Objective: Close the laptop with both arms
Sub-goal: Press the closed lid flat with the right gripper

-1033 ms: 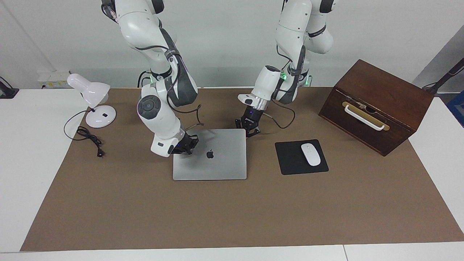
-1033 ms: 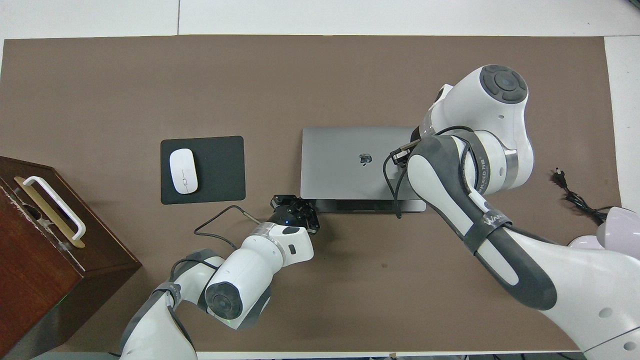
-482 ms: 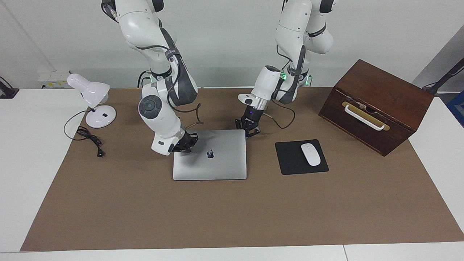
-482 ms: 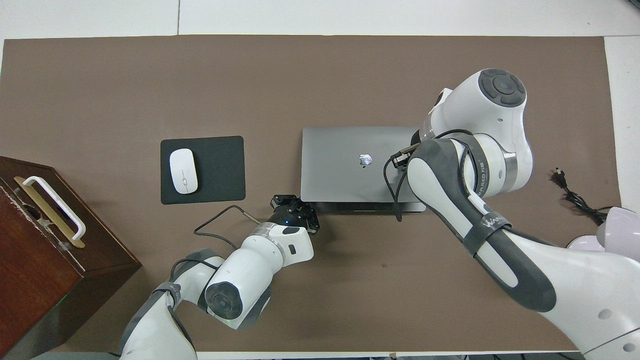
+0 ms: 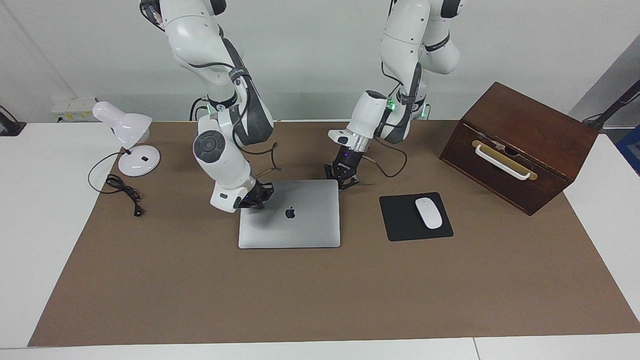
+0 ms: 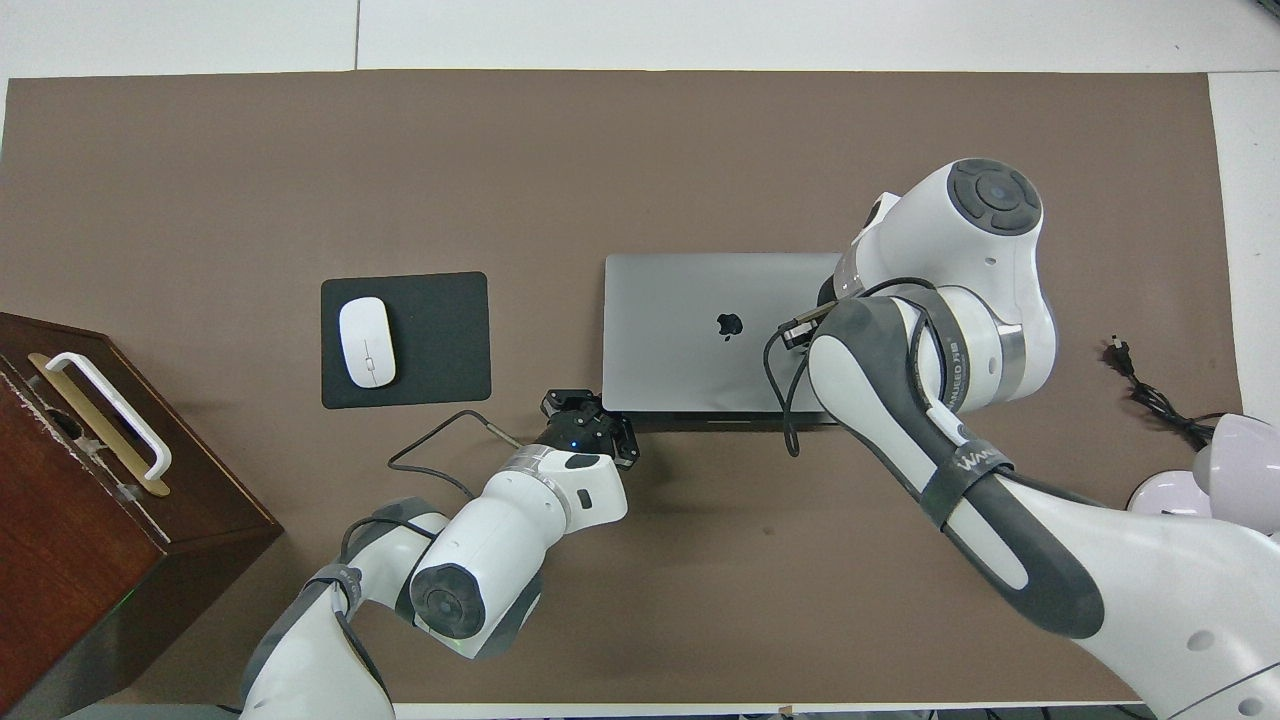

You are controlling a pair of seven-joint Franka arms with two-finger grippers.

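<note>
Two hands flank the partly open laptop [image 5: 289,214] lid: left hand [image 5: 343,179] and right hand [image 5: 256,197], grip undeterminable. Judged rigid, slippery; press the lid's flat top.

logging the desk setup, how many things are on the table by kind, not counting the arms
laptop: 1
mouse: 1
mouse pad: 1
desk lamp: 1
wooden box: 1
total: 5
</note>
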